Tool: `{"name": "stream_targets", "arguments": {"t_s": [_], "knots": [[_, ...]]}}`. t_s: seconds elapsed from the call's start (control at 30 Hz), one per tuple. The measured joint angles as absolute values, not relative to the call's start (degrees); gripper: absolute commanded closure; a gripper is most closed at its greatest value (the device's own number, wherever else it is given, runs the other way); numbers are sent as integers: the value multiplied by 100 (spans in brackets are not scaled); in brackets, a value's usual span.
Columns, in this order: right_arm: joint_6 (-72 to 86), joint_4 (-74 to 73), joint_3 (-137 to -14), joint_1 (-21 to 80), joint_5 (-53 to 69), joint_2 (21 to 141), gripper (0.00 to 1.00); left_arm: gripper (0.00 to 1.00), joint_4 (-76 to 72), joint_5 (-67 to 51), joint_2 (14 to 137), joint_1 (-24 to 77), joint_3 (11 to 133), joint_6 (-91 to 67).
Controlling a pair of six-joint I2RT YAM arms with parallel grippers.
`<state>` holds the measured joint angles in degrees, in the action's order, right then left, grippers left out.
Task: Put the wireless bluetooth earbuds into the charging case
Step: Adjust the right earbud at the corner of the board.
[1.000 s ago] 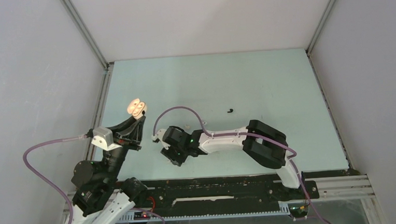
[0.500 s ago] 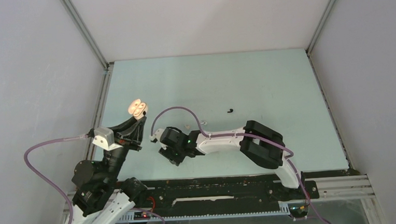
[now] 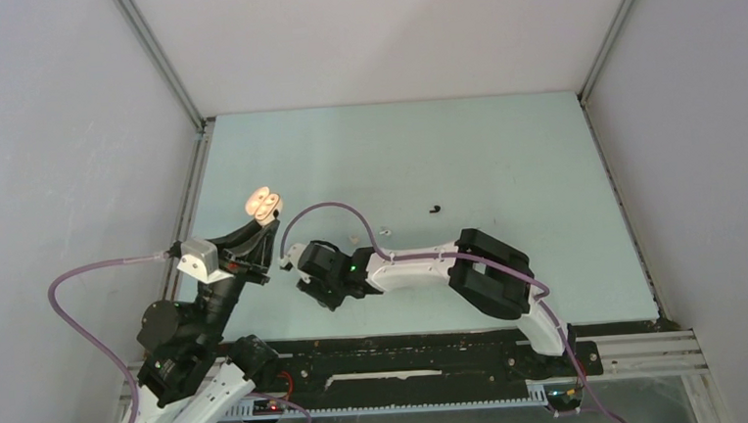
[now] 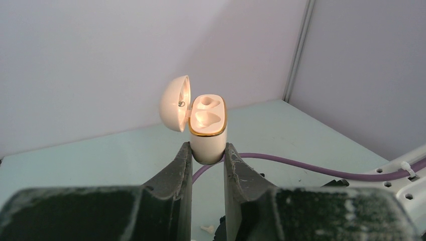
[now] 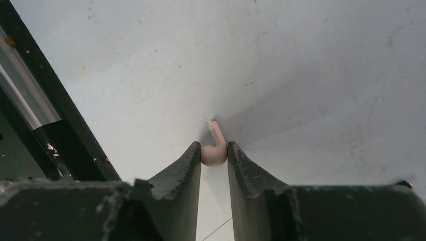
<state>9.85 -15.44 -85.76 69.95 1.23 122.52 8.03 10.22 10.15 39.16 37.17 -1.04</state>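
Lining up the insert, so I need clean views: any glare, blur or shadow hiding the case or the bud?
Left wrist: case sharp, lid interior glares warm, near fingers blurred. Right wrist: bud clear, soft shadow to its right. Top: case tiny and washed out.

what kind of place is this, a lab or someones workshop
Most likely a lab test cell for robot work, not a home. Plain grey walls on aluminium posts box in a pale green table, and the left arm and right arm, both cabled, are bolted to a rail at its near edge.
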Motion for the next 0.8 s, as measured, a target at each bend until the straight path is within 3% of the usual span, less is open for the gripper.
{"name": "stream_targets", "arguments": {"t_s": [0.2, 0.8], "knots": [[882, -1535, -8576, 6984, 21, 12252, 67, 100, 781, 1007, 1035, 3916, 3717, -106], [644, -1562, -8499, 6792, -517, 12199, 65, 100, 652, 974, 1059, 3916, 3706, -106]]}}
